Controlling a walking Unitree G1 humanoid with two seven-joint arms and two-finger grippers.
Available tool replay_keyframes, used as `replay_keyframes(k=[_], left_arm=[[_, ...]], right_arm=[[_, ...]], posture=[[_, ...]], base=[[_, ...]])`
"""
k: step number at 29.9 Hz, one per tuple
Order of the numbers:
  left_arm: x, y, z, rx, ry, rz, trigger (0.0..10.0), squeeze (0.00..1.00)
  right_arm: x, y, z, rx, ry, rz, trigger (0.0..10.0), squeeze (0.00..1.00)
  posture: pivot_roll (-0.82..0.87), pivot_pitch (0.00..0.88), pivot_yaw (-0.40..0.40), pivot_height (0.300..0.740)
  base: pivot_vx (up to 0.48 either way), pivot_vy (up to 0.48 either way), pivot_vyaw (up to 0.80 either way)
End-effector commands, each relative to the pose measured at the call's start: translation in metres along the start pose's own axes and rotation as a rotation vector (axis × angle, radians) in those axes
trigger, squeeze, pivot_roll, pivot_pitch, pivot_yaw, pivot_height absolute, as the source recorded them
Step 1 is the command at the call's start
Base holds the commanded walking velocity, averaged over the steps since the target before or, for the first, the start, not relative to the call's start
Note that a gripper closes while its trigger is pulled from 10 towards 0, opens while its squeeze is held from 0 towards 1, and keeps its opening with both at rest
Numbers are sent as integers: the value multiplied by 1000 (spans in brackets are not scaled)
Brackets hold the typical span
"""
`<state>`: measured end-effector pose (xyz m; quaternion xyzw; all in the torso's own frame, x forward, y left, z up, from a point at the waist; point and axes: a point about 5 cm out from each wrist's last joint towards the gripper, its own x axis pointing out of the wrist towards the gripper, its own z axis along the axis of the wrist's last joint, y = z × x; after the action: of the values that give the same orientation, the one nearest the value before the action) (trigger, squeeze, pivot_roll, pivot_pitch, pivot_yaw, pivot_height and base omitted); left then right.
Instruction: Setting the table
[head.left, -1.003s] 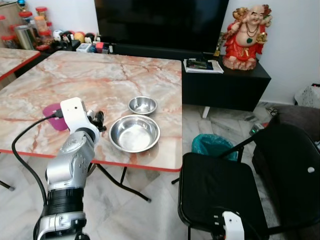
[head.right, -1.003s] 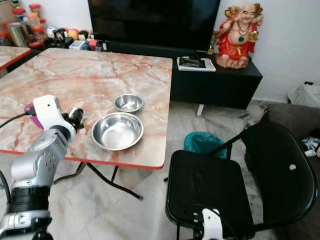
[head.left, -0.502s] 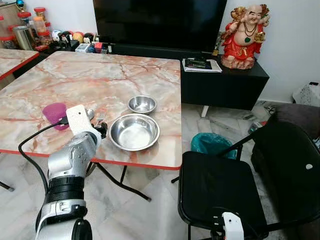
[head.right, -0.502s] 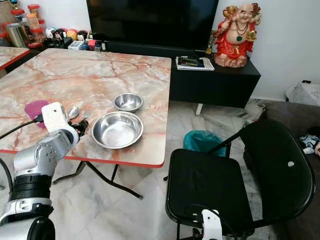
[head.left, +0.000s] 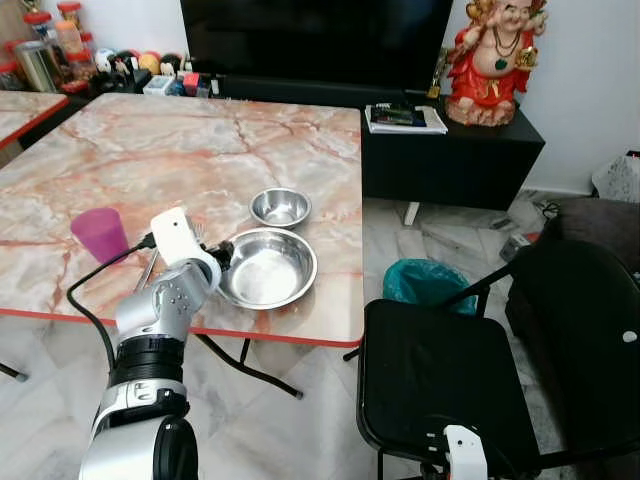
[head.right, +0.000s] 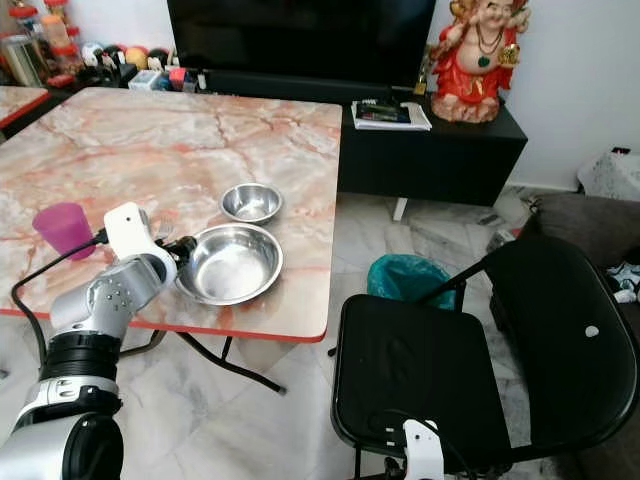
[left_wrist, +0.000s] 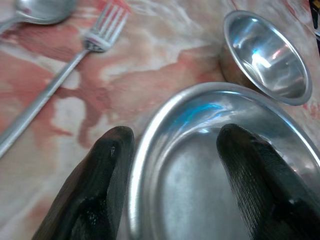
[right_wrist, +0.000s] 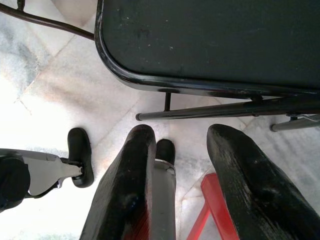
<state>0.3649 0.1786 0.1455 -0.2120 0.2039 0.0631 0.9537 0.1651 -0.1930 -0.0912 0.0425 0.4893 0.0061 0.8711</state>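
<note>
Bowls: big bowl near table front edge; fork, spoon, cup already laid. Left gripper straddled its rim, fingers spread, nothing gripped; right gripper idle, fingers parted.

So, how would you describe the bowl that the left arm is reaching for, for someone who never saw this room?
On the marble table, look at the near edge by the black chair. Two steel bowls sit there; it is the large bowl, nearer the edge, wide and shallow, unlike the small bowl behind it.
</note>
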Motion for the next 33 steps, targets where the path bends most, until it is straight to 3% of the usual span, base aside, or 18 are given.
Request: replay_keyframes(k=[1, 12, 20, 33], left_arm=[[1, -6, 1, 2, 3, -13, 10000, 0], [-2, -7, 8, 27, 6, -8, 10000, 0], [1, -1, -9, 38, 51, 10, 10000, 0], [2, 4, -21, 67, 97, 55, 10000, 0]], right_arm=[[0, 0, -1, 9, 0, -2, 10000, 0], [0, 0, 0, 14, -3, -2, 10000, 0], [0, 0, 1, 15, -5, 0, 10000, 0], [0, 1, 2, 17, -5, 1, 10000, 0]], posture=[[72, 0, -29, 740], [79, 0, -32, 740], [73, 0, -30, 740], [74, 0, -30, 740]], base=[[0, 0, 0], [0, 0, 0], [0, 0, 0], [0, 0, 0]])
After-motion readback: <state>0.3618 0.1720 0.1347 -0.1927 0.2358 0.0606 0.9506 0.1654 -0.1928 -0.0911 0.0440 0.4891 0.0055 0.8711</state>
